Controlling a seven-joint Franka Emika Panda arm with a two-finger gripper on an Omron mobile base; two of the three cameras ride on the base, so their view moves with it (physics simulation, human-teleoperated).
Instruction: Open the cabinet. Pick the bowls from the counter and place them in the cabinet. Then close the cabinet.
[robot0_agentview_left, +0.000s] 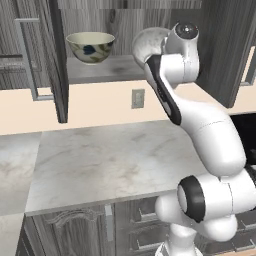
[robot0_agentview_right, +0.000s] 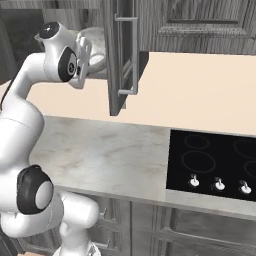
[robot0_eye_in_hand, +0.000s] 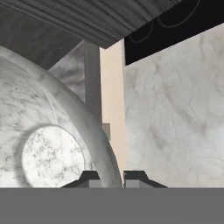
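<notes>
The marble bowl (robot0_agentview_left: 149, 46) is up at the open cabinet (robot0_agentview_left: 95, 69), tipped on its side at the level of the shelf and not yet set down, as far as the base views let me judge. The gripper (robot0_eye_in_hand: 113, 178) is clamped on its rim; in the hand view the 2 fingertips (robot0_eye_in_hand: 89, 179) sit either side of the thin wall, with the pale inner base of the bowl just beside them. The floral bowl (robot0_agentview_left: 90, 46) already stands upright on the shelf, to the left of the held one. Both doors (robot0_agentview_right: 121, 55) hang open. The counter (robot0_agentview_left: 115, 160) below has no bowl left on it, and the black cooktop (robot0_agentview_right: 215, 162) lies further right. So 1 of 2 bowls is stored; I judge that what remains is lowering this bowl onto the shelf, letting go, backing out, then shutting both doors.
</notes>
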